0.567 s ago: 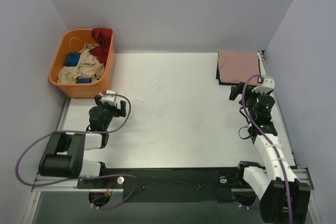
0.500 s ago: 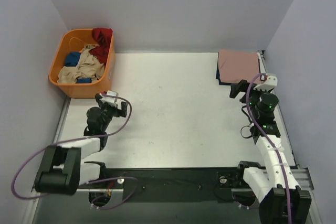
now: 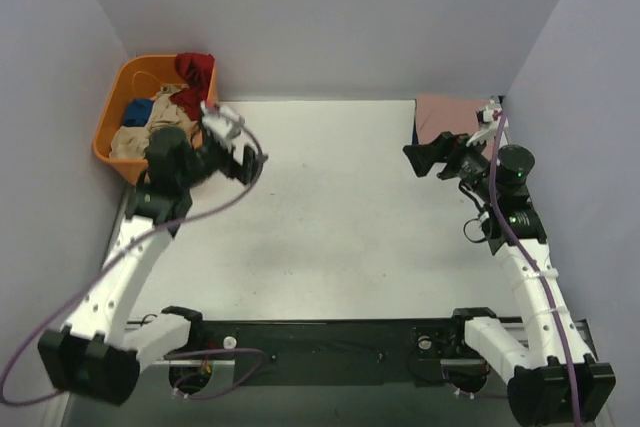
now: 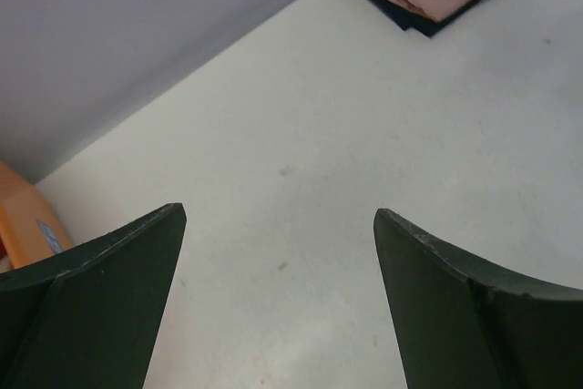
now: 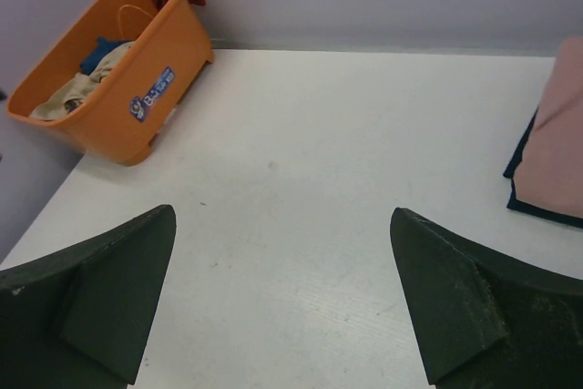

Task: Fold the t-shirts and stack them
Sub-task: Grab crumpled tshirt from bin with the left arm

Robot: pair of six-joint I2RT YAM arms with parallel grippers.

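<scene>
One orange basket sits in the far-left corner of the white surface, close to the left wall, holding three of the five t-shirts: the dark red t-shirt draped over its far rim, the beige t-shirt heaped inside and the blue t-shirt showing beside it (how much of each lies buried cannot be told). Just beside the basket's right side hangs the left end effector, raised off the surface, its two fingers spread wide with nothing between them. From there a broad stretch of surface runs rightward, bounded by the back wall on the far side and the arms' bases along the near edge. The right end effector is likewise released, fingers apart and gripping nothing, poised at the near-left corner of the one stack. That stack lies in the far-right corner near the right wall: the folded dusty pink t-shirt resting flat on the navy t-shirt, whose dark edge peeks out underneath.
</scene>
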